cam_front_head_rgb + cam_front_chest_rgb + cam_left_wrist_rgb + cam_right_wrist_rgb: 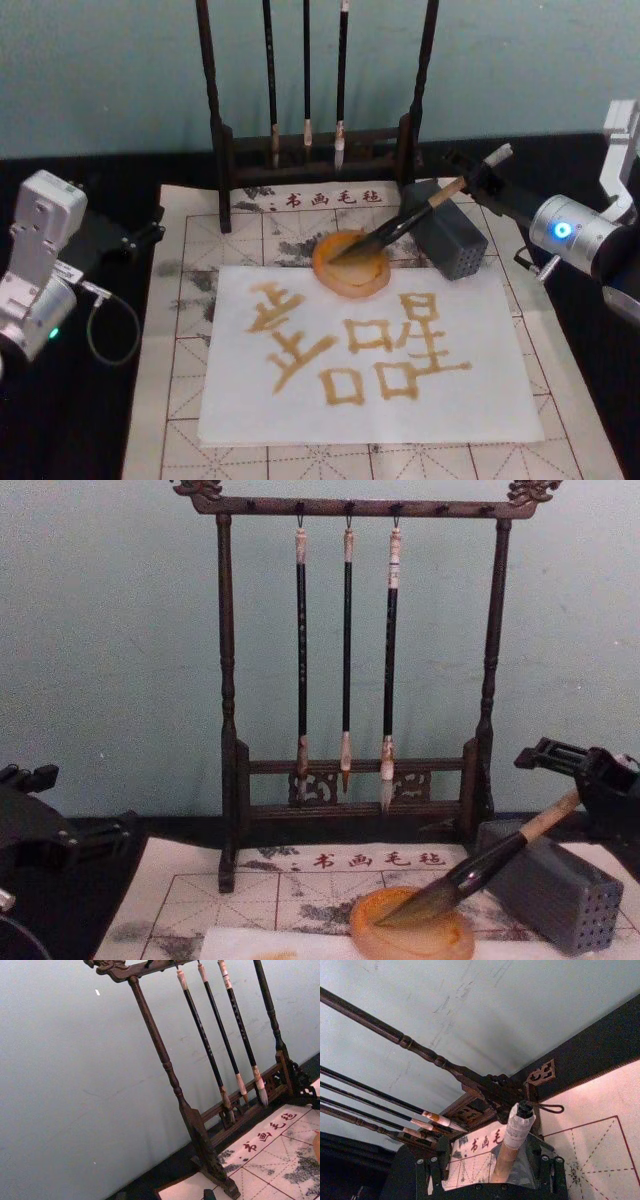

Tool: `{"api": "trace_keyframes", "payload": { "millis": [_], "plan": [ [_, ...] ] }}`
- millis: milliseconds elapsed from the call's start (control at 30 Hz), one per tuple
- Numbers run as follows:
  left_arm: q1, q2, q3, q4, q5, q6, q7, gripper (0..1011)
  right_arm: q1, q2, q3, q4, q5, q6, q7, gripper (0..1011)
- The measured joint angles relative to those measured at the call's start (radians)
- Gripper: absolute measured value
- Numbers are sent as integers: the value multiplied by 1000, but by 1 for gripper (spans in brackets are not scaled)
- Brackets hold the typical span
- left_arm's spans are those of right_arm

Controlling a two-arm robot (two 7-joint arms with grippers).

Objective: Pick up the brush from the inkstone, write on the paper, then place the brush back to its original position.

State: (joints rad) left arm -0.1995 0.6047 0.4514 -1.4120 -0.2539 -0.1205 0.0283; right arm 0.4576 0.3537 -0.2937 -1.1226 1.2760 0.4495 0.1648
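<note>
My right end effector [472,182] is clenched on the tan handle end of the brush [400,225]. The brush slants down, its bristle tip resting in the amber inkstone [352,286] at the far edge of the white paper [480,400]. My left end effector [138,238] is parked at the left of the desk [50,430]; it is released.

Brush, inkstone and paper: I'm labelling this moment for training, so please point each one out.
brush [405,218], head view, black lower section of the handle.
inkstone [350,292], head view, near rim of the dish.
paper [470,412], head view, bare white margin by its front edge.
</note>
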Motion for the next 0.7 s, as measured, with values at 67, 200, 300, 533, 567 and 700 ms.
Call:
{"api": "trace_keyframes", "payload": {
  "millis": [67,200,300,533,567,700],
  "plan": [
    [0,0,0,0,0,0,0,1001,0,0,0,0,0,0,0,972],
    [0,0,0,0,0,0,0,1001,0,-1,1,1,0,0,1,892],
    [0,0,0,0,0,0,0,1001,1,-1,1,1,0,0,1,794],
    [0,0,0,0,0,0,0,1001,1,-1,2,1,-1,0,1,630],
    [0,0,0,0,0,0,0,1001,1,-1,2,1,-1,0,1,562],
    [0,0,0,0,0,0,0,1001,1,-1,2,1,-1,0,1,442]
  ]
}}
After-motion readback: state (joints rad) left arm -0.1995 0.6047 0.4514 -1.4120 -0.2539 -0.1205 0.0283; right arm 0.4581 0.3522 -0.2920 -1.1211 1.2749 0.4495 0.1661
